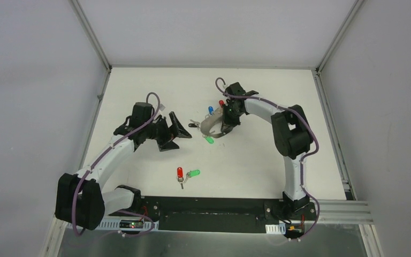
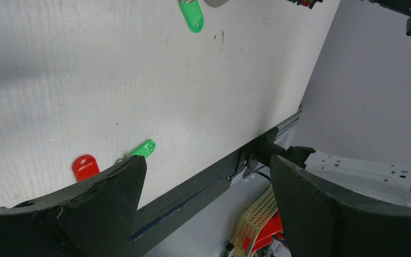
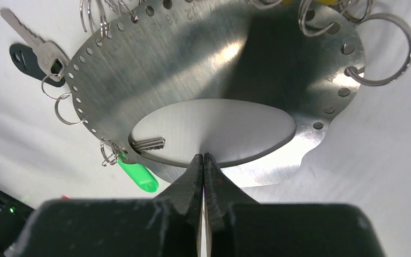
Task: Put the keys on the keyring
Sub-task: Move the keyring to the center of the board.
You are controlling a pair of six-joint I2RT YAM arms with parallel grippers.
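Near the middle of the worktop (image 1: 139,85), a little toward the far edge and the right side, is the one keyring (image 3: 192,64). It is a flat grey metal plate with an uneven outline, a row of small holes round its rim and an oval opening in the centre. The right tool (image 3: 203,158) has its two fingers pinched tight together on the inner edge of that opening, holding the plate.

Four coloured key heads show around the keyring:
- A green-headed key (image 3: 139,176) hangs from a small split ring on the rim, its blade lying across the opening.
- A black-headed key (image 3: 29,53) is on the side toward the left arm.
- A blue head (image 1: 210,110) is on the far side.
- A red head (image 1: 221,103) is just beside the blue one.

Several empty split rings (image 3: 67,107) also hang from the holes; those at the far rim are too crowded to count.

Two keys lie loose close to the middle of the near edge, a red key (image 1: 180,172) and a green key (image 1: 194,173), side by side.

The left tool (image 1: 172,132) is spread wide with nothing between its fingers, left of the keyring and apart from it.
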